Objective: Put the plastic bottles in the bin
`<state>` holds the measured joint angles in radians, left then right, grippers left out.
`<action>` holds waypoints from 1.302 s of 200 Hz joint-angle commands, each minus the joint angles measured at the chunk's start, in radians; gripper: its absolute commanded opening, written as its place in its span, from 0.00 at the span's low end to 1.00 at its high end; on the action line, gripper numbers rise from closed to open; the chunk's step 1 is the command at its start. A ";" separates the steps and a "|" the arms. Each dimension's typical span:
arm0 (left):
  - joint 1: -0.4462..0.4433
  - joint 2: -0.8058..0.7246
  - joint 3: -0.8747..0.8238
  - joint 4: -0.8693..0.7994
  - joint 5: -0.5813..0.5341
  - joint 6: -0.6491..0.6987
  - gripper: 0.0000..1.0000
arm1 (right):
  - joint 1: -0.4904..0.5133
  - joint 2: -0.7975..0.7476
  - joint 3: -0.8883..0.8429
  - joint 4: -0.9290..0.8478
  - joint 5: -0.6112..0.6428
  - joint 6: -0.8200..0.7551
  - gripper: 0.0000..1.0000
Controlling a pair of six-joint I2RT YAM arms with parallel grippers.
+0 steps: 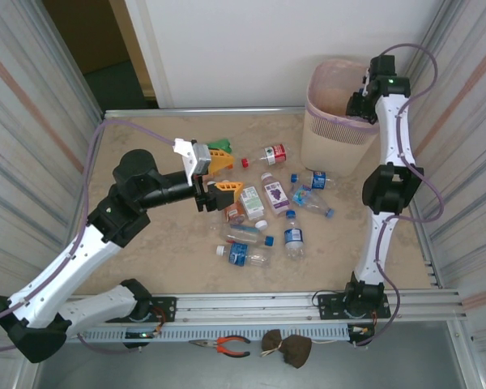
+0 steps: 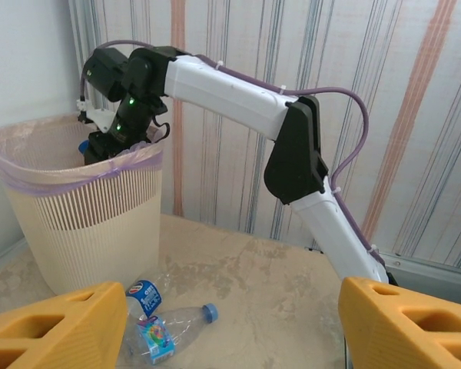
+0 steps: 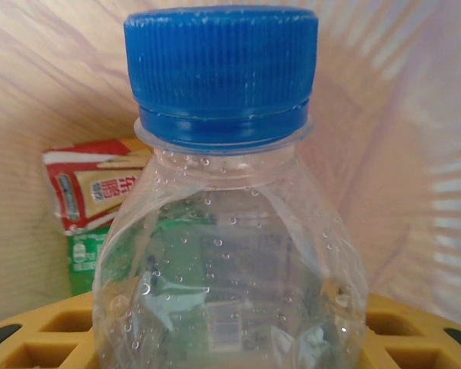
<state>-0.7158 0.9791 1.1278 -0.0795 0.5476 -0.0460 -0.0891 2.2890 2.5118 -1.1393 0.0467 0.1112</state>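
The pale pink bin (image 1: pixel 328 134) stands at the back right of the table. My right gripper (image 1: pixel 359 102) hangs over its mouth, opening around a clear bottle (image 3: pixel 230 231) with a blue cap (image 3: pixel 221 69), which is upright inside the liner. A red and green labelled bottle (image 3: pixel 92 204) lies at the bottom of the bin. Several plastic bottles (image 1: pixel 274 194) are scattered mid-table. My left gripper (image 1: pixel 223 177) hovers open at their left edge, its orange fingers (image 2: pixel 54 330) wide apart with nothing between them. In the left wrist view, two clear bottles (image 2: pixel 165 327) lie by the bin (image 2: pixel 84 223).
Striped walls close in both sides. Orange-handled pliers (image 1: pixel 227 346) and a brown lump (image 1: pixel 287 347) lie on the near rail in front of the arm bases. A green object (image 1: pixel 220 146) sits just behind my left gripper's far finger.
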 commanded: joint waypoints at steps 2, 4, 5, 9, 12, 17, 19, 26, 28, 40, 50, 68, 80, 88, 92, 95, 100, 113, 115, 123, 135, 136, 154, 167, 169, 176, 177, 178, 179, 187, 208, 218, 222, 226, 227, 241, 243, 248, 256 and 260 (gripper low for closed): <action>-0.004 -0.009 -0.013 0.002 -0.009 -0.017 0.73 | 0.010 0.046 0.037 -0.046 0.031 -0.031 0.53; -0.005 -0.009 -0.015 0.003 -0.011 -0.018 0.73 | 0.010 0.050 0.038 -0.047 0.031 -0.033 0.53; -0.005 -0.009 -0.015 0.004 -0.011 -0.018 0.73 | 0.009 0.054 0.037 -0.048 0.030 -0.033 0.53; -0.004 -0.009 -0.017 0.003 -0.012 -0.017 0.73 | 0.010 0.060 0.038 -0.049 0.029 -0.032 0.53; -0.005 -0.010 -0.018 0.003 -0.015 -0.017 0.73 | 0.010 0.068 0.038 -0.051 0.027 -0.032 0.53; -0.005 -0.010 -0.020 0.004 -0.017 -0.018 0.73 | 0.011 0.074 0.037 -0.051 0.026 -0.032 0.53; -0.005 -0.009 -0.020 0.004 -0.018 -0.018 0.73 | 0.011 0.079 0.038 -0.052 0.024 -0.033 0.53; -0.005 -0.008 -0.020 0.000 -0.021 -0.018 0.73 | 0.011 0.090 0.038 -0.053 0.021 -0.032 0.53; -0.005 -0.008 -0.019 0.000 -0.022 -0.019 0.73 | 0.012 0.094 0.038 -0.054 0.021 -0.032 0.53; -0.005 -0.004 -0.016 -0.004 -0.023 -0.019 0.73 | 0.012 0.113 0.037 -0.054 0.020 -0.031 0.53; -0.005 -0.002 -0.016 -0.006 -0.024 -0.020 0.73 | 0.012 0.128 0.038 -0.056 0.016 -0.029 0.54; -0.005 -0.003 -0.017 -0.006 -0.025 -0.020 0.73 | 0.012 0.154 0.036 -0.056 0.012 -0.026 0.55; -0.005 -0.004 -0.018 -0.006 -0.028 -0.020 0.73 | 0.012 0.168 0.036 -0.056 0.009 -0.025 0.56; -0.005 -0.003 -0.019 -0.005 -0.029 -0.021 0.73 | 0.012 0.176 0.036 -0.056 0.006 -0.022 0.57; -0.005 -0.003 -0.020 -0.008 -0.030 -0.020 0.73 | 0.012 0.180 0.036 -0.056 0.006 -0.021 0.58; -0.005 -0.003 -0.019 -0.008 -0.031 -0.019 0.73 | 0.013 0.182 0.036 -0.057 0.005 -0.022 0.58; -0.005 -0.003 -0.020 -0.008 -0.031 -0.019 0.73 | 0.011 0.185 0.037 -0.057 0.004 -0.021 0.59; -0.005 -0.002 -0.022 -0.008 -0.034 -0.019 0.73 | 0.013 0.187 0.038 -0.062 0.003 -0.018 0.61; -0.005 -0.002 -0.022 -0.008 -0.035 -0.018 0.73 | 0.013 0.187 0.038 -0.062 0.003 -0.017 0.62; -0.005 -0.003 -0.023 -0.007 -0.038 -0.018 0.73 | 0.014 0.182 0.038 -0.062 0.004 -0.015 0.65; -0.005 -0.003 -0.023 -0.006 -0.041 -0.018 0.73 | 0.015 0.173 0.037 -0.059 0.005 -0.014 0.69; -0.004 -0.003 -0.023 -0.007 -0.041 -0.019 0.73 | 0.015 0.172 0.038 -0.058 0.004 -0.014 0.69; -0.004 -0.002 -0.022 -0.010 -0.043 -0.018 0.73 | 0.016 0.150 0.036 -0.049 0.007 -0.013 0.75; -0.004 -0.003 -0.020 -0.013 -0.046 -0.015 0.73 | 0.018 0.131 0.038 -0.044 0.011 -0.013 0.79; -0.004 -0.003 -0.020 -0.014 -0.046 -0.015 0.73 | 0.018 0.125 0.039 -0.043 0.011 -0.012 0.79; -0.004 -0.002 -0.018 -0.017 -0.048 -0.016 0.73 | 0.020 0.115 0.039 -0.040 0.009 -0.012 0.80; -0.004 -0.003 -0.018 -0.016 -0.048 -0.017 0.73 | 0.020 0.113 0.038 -0.040 0.010 -0.012 0.81; -0.004 -0.003 -0.019 -0.017 -0.048 -0.016 0.73 | 0.021 0.112 0.039 -0.039 0.010 -0.012 0.81; -0.004 -0.003 -0.018 -0.017 -0.048 -0.016 0.73 | 0.021 0.110 0.038 -0.039 0.011 -0.012 0.81; -0.003 -0.004 -0.019 -0.018 -0.051 -0.018 0.73 | 0.023 0.099 0.039 -0.036 0.011 -0.012 0.82; -0.004 -0.005 -0.021 -0.019 -0.068 -0.020 0.74 | 0.026 0.070 0.049 -0.034 0.017 -0.014 0.84; -0.004 -0.006 -0.016 -0.025 -0.075 -0.019 0.74 | 0.028 0.055 0.054 -0.036 0.020 -0.014 0.85; -0.004 -0.007 -0.016 -0.028 -0.077 -0.019 0.74 | 0.028 0.049 0.057 -0.037 0.023 -0.016 0.86; -0.005 -0.008 -0.015 -0.031 -0.079 -0.018 0.74 | 0.030 0.044 0.059 -0.038 0.025 -0.016 0.87; -0.004 -0.008 -0.015 -0.033 -0.078 -0.017 0.74 | 0.030 0.043 0.059 -0.038 0.025 -0.016 0.87; -0.004 -0.009 -0.014 -0.039 -0.086 -0.018 0.74 | 0.032 0.019 0.061 -0.042 0.031 -0.020 0.88; -0.004 -0.009 -0.014 -0.039 -0.087 -0.018 0.74 | 0.032 0.016 0.061 -0.041 0.031 -0.020 0.88; -0.004 -0.010 -0.014 -0.041 -0.089 -0.018 0.74 | 0.034 0.007 0.062 -0.043 0.034 -0.020 0.89; -0.004 -0.013 -0.015 -0.043 -0.094 -0.019 0.74 | 0.034 -0.006 0.062 -0.041 0.036 -0.023 0.89; -0.003 -0.011 -0.015 -0.044 -0.097 -0.020 0.74 | 0.034 -0.013 0.062 -0.041 0.036 -0.023 0.90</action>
<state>-0.7158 0.9791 1.1160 -0.1097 0.4763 -0.0563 -0.0647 2.3737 2.5362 -1.1679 0.0570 0.0959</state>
